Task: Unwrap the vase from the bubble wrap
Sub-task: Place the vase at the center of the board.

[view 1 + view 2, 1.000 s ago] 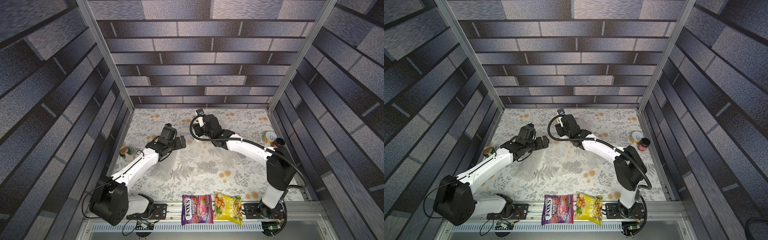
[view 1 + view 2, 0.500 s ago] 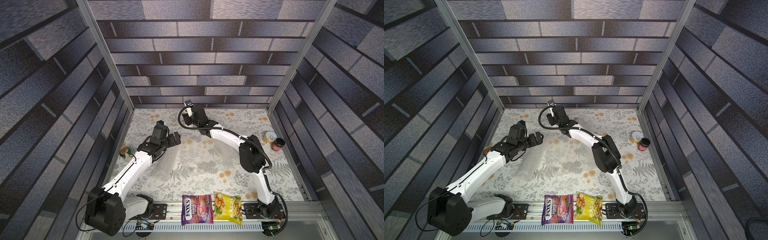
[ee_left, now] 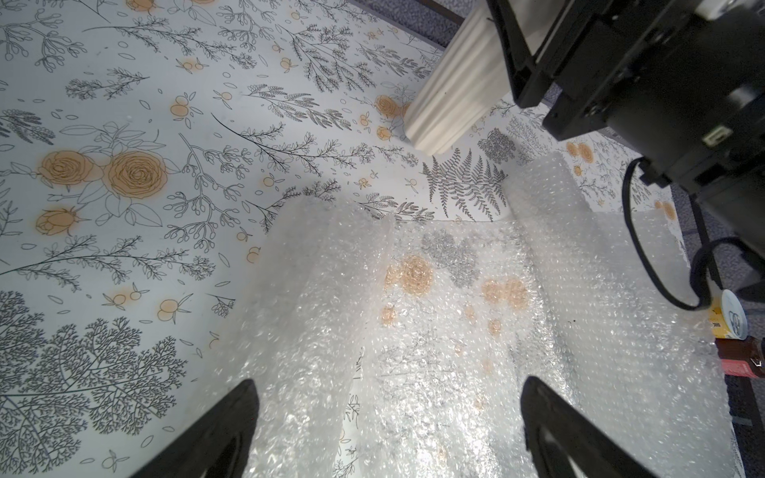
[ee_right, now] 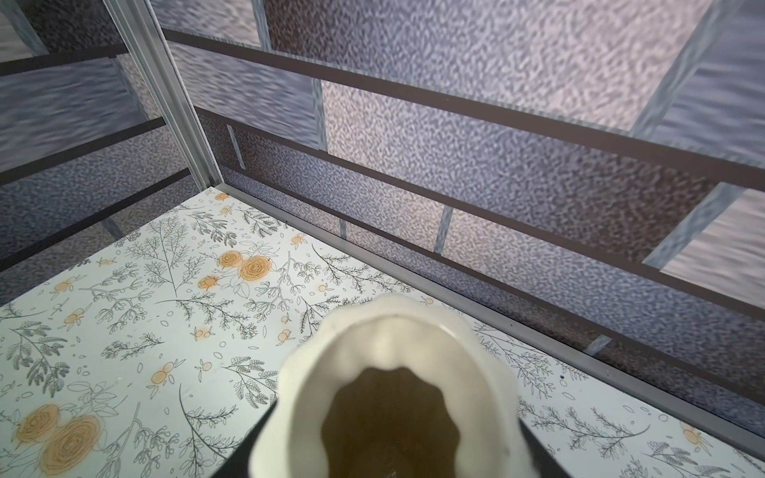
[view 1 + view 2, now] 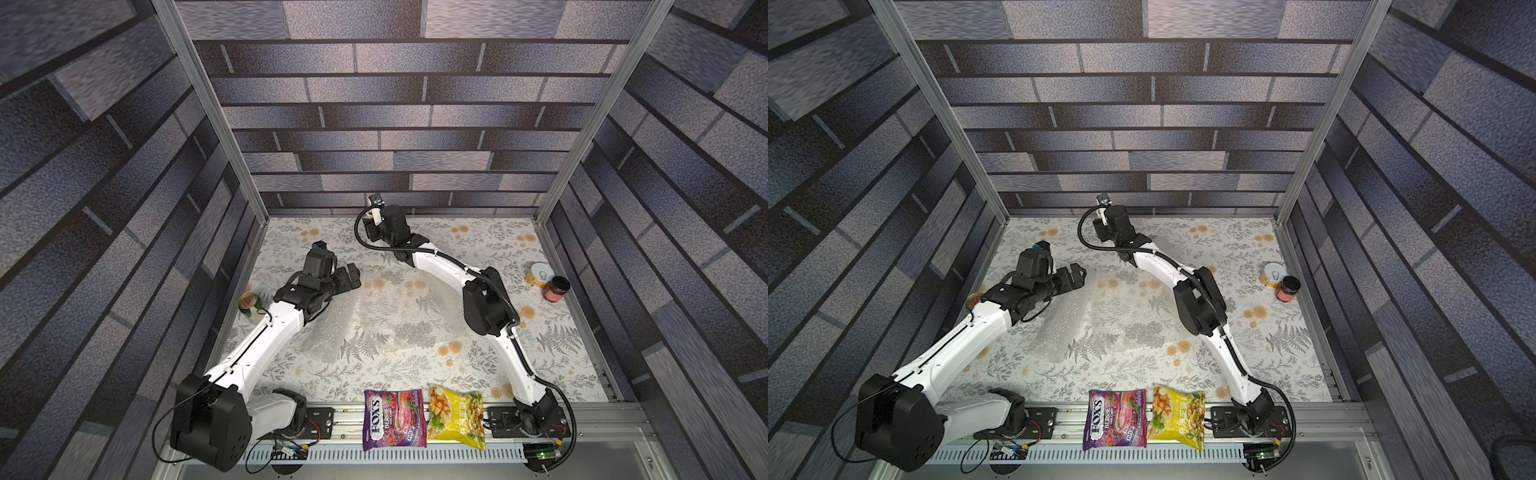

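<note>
The vase [image 3: 455,95] is white and ribbed, and it is free of the wrap. My right gripper [image 5: 374,226] is shut on it and holds it in the air near the back wall. In the right wrist view the vase's open mouth [image 4: 389,364] fills the foreground, with a dark finger [image 4: 534,447] on either side. The bubble wrap [image 5: 374,316] [image 5: 1100,316] lies unrolled and crinkled in the middle of the floral table. My left gripper [image 5: 353,276] [image 3: 387,387] hovers open over its left edge, holding nothing.
A drinks can [image 5: 249,305] stands by the left wall. A yellow tin [image 5: 540,274] and a red jar [image 5: 557,289] stand by the right wall. Two snack bags [image 5: 392,419] [image 5: 457,415] lie on the front rail.
My right arm has carried the vase back and to the left, toward the rear wall. The left arm has barely moved, while its open gripper has stayed over the wrap's edge.
</note>
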You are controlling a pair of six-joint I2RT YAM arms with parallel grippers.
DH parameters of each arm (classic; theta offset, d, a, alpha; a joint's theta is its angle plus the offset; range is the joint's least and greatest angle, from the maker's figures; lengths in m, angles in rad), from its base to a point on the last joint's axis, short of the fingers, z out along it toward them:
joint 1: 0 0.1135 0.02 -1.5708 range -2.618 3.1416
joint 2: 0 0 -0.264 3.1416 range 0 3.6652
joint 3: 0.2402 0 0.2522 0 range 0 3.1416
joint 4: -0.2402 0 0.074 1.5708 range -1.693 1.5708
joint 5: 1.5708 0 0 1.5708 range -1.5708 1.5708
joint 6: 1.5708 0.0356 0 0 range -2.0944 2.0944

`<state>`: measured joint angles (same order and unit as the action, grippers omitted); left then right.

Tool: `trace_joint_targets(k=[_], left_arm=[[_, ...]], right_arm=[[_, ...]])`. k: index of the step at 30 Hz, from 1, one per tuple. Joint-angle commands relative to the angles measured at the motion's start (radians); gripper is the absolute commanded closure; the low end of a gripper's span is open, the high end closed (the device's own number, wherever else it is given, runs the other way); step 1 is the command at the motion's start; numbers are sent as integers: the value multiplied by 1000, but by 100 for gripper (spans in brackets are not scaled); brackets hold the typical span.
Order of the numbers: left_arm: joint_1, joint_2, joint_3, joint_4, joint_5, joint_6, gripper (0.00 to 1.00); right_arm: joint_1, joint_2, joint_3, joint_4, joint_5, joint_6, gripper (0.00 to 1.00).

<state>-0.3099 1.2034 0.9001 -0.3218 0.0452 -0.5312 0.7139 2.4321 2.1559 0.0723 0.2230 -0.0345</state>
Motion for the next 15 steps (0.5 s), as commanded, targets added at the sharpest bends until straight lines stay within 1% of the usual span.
trace_joint_targets(k=[1, 4, 15], left_arm=[[10, 0, -4, -20, 3, -1, 0], [12, -6, -6, -26, 5, 0, 0], [20, -17, -11, -33, 4, 1, 0]], right_arm=[[-1, 22, 78, 65, -1, 22, 83], [-2, 45, 108, 47, -2, 24, 83], [-1, 74, 126, 21, -11, 31, 82]])
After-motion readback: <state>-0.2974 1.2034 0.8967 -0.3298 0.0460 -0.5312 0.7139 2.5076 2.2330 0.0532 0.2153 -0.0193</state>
